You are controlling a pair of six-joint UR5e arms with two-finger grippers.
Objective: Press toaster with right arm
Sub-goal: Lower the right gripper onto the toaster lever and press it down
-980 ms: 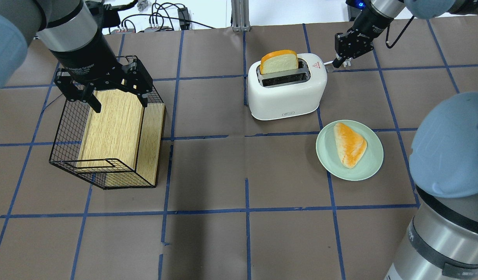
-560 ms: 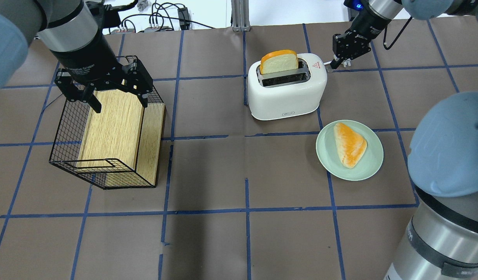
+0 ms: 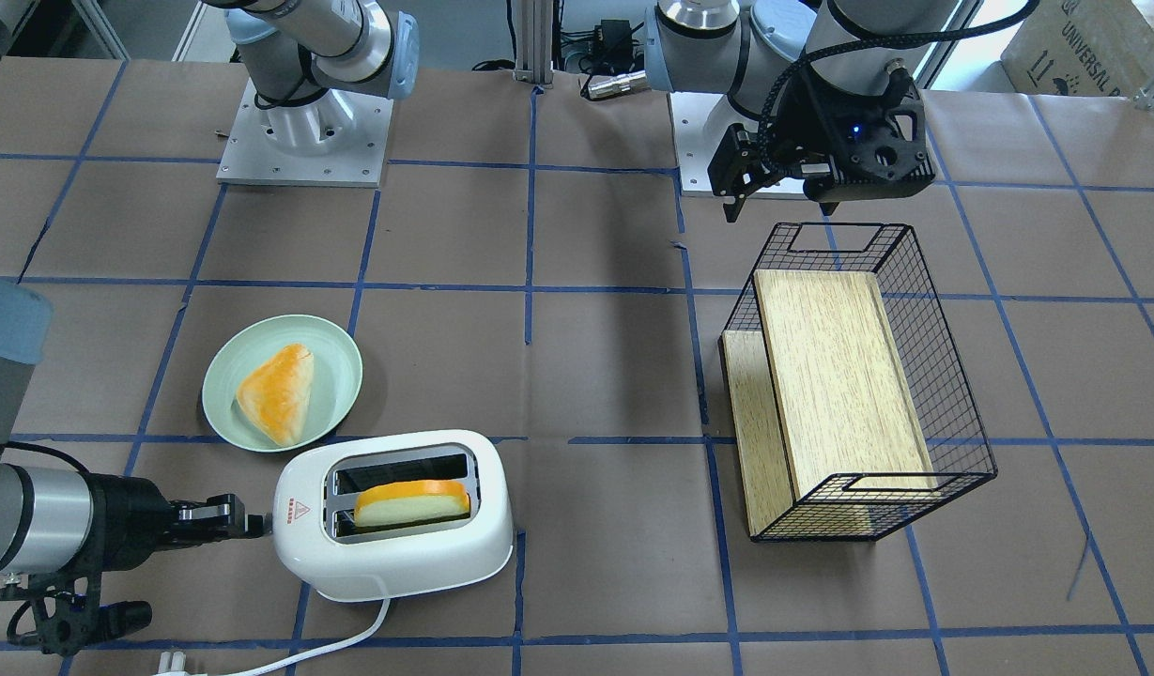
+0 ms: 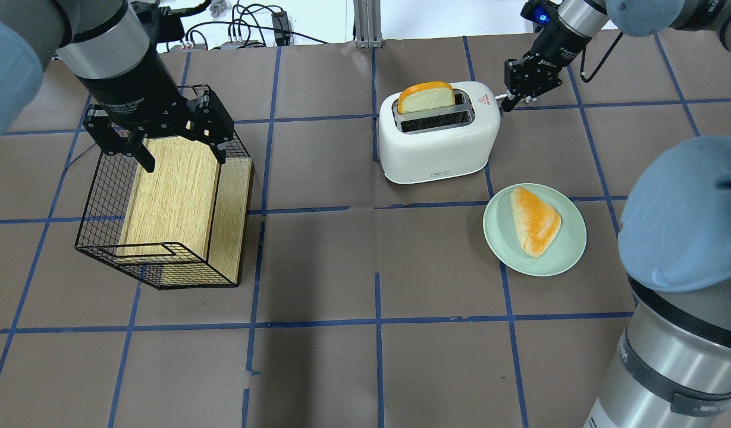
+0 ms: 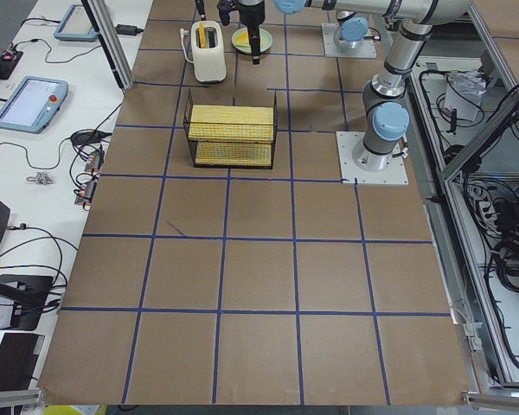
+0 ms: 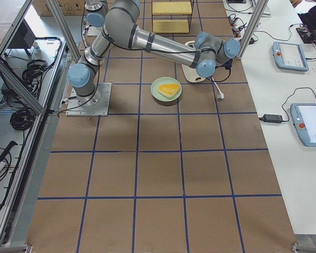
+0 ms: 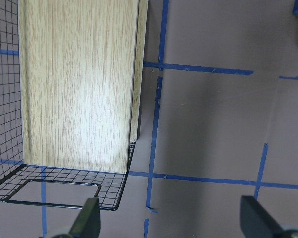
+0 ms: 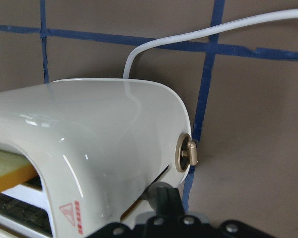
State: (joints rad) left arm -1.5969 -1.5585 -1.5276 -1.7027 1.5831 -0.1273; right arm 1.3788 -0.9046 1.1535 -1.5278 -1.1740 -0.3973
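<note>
The white toaster [image 4: 439,142] stands at the table's far middle, with a slice of bread [image 4: 426,97] sticking up out of its far slot. My right gripper [image 4: 508,104] is shut, its tips against the toaster's right end where the lever slot is. The front-facing view shows the same contact [image 3: 243,522] beside the toaster [image 3: 398,554]. In the right wrist view the dark fingertips [image 8: 161,196] touch the slot on the toaster's end [image 8: 104,134]; the lever knob itself is hidden. My left gripper [image 4: 181,151] is open and empty above the black wire basket [image 4: 103,196].
A pale green plate [image 4: 570,249] with a wedge-shaped pastry [image 4: 535,221] lies just in front and right of the toaster. The toaster's white cord [image 3: 332,643] runs to a plug lying on the table. The basket holds a wooden board [image 4: 175,196]; the left wrist view shows it [image 7: 79,84].
My right gripper has moved in and down along the toaster's end. The bread slice has sunk lower into the slot. The left arm has not moved.
</note>
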